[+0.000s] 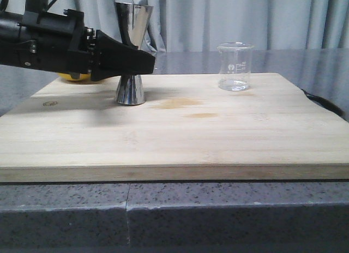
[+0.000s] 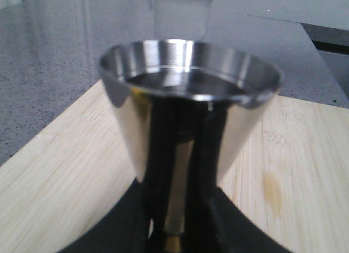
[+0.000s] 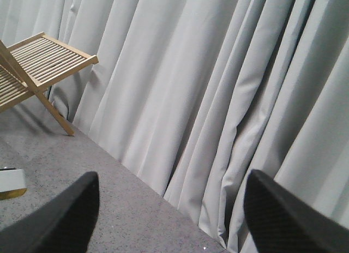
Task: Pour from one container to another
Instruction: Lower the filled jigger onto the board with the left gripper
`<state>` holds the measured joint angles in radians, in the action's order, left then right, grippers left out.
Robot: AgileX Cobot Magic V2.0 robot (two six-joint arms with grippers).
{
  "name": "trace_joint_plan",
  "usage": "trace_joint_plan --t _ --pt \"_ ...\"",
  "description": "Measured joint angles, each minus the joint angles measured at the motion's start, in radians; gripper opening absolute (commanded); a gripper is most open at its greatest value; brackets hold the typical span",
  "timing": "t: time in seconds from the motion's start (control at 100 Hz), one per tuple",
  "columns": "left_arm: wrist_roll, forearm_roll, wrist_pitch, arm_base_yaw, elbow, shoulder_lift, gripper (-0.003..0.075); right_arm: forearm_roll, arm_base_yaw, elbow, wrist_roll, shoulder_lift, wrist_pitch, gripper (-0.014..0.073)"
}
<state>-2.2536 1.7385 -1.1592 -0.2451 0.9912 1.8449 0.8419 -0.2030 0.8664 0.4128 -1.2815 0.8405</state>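
Wood board point(image 1: 174, 138) on grey counter. My L gripper point(image 1: 143, 62) at jigger point(image 1: 131, 89) waist, grip unconfirmed. Beaker point(image 1: 235, 66) near board's far-right edge. R gripper point(image 3: 172, 215) spread wide, nothing in it.

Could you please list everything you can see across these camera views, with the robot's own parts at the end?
jigger: one, shiny steel, standing left of centre on the board.
beaker: one, clear glass with white marks, upright at the board's back right, apart from the jigger.
yellow object: one, mostly hidden behind the left arm at the board's back left.
wooden board: one, pale, on the counter.
counter: one, grey speckled.
curtain: one, pale grey, behind the table.
wooden rack: one, light wood, slatted, in the right wrist view.
left gripper: one, black, fingers at the jigger's waist.
right gripper: one, black, open, facing the curtain.
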Motion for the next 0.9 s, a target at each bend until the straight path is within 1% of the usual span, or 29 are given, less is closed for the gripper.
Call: trace_joint_plan --t 0.14,0.21,0.26,0.46,0.53,0.72,0.79,0.9 --pt "0.002 -0.002 0.0 0.0 0.0 0.0 0.0169 0.0 0.0 0.0 0.0 0.0 0.0 0.0501" --pt "0.002 -0.008 0.0 0.0 0.0 0.0 0.0209 0.0 0.0 0.0 0.0 0.0 0.0 0.0502" --pt "0.006 -0.015 0.0 0.0 0.0 0.0 0.0223 0.0 0.0 0.0 0.0 0.0 -0.001 0.0501" --pt "0.025 -0.019 0.0 0.0 0.0 0.0 0.0239 0.0 0.0 0.0 0.0 0.0 -0.001 0.0502" --pt "0.027 -0.019 0.0 0.0 0.0 0.0 0.0272 0.0 0.0 0.0 0.0 0.0 -0.001 0.0501" --pt "0.052 -0.02 0.0 0.0 0.0 0.0 0.0442 0.0 0.0 0.0 0.0 0.0 -0.001 0.0501" --pt "0.069 -0.02 0.0 0.0 0.0 0.0 0.0487 0.0 0.0 0.0 0.0 0.0 -0.001 0.0501" --pt "0.097 -0.022 0.0 0.0 0.0 0.0 0.0526 0.0 0.0 0.0 0.0 0.0 -0.001 0.0502"
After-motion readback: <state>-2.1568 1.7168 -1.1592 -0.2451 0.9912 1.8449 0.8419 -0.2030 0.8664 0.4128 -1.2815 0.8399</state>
